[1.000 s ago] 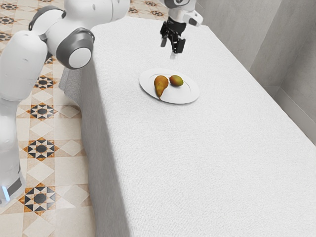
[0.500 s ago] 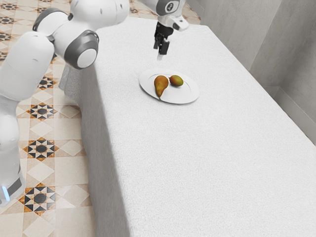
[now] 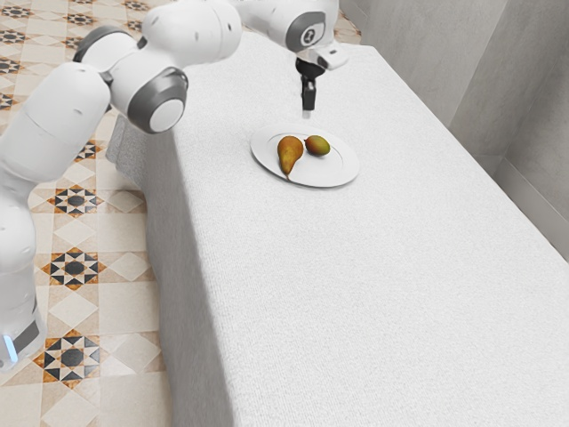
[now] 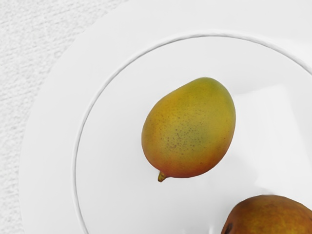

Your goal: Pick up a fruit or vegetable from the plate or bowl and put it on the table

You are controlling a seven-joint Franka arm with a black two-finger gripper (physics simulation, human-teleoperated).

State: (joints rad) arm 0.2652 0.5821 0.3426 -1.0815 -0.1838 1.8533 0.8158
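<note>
Over plate (image 3: 345, 171): gripper (image 3: 308, 107), open/closed can't tell. Mango (image 4: 190, 129) + pear (image 3: 290, 153) both on plate, apart. Approach prob. well along; nothing lifted. To do: grasp, lift, set on table (image 3: 373, 294).

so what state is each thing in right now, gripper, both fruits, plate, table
gripper: raised above the table, holding nothing; open or shut, cannot tell
mango: whole, stem stub on, lying on the plate, apart from the pear
pear: lying on its side on the plate
plate: right side up, bearing both fruits
table: covered with a white cloth
</note>
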